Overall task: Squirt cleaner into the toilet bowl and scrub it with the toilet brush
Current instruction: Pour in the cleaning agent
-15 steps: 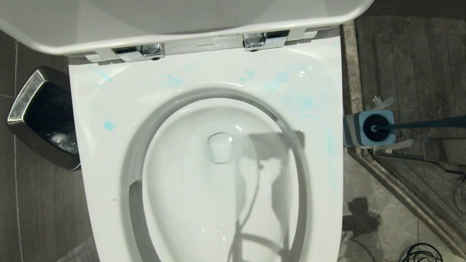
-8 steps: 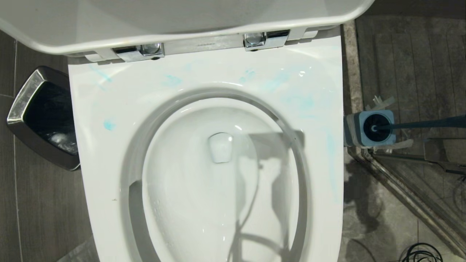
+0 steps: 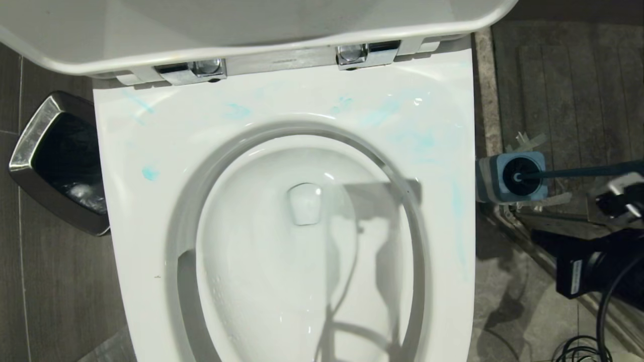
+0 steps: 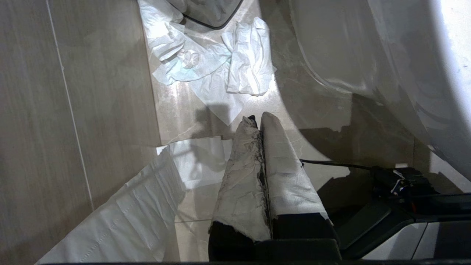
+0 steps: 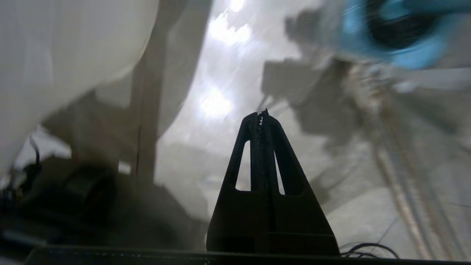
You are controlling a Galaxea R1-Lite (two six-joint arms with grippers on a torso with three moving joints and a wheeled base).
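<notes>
The right arm (image 3: pixel 598 271) had just swung into view beside the brush (image 3: pixel 578 172), its gripper (image 5: pixel 262 115) closed and empty, probably reaching for it.

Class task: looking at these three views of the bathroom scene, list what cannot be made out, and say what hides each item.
- Dark teal toilet brush handle: its far end is cut off by the head view's right edge.
- Square steel waste bin: its contents are lost in shadow in the head view.
- Light-blue brush holder: smeared by motion blur in the right wrist view.
- Cleaner bottle: in no view.
</notes>
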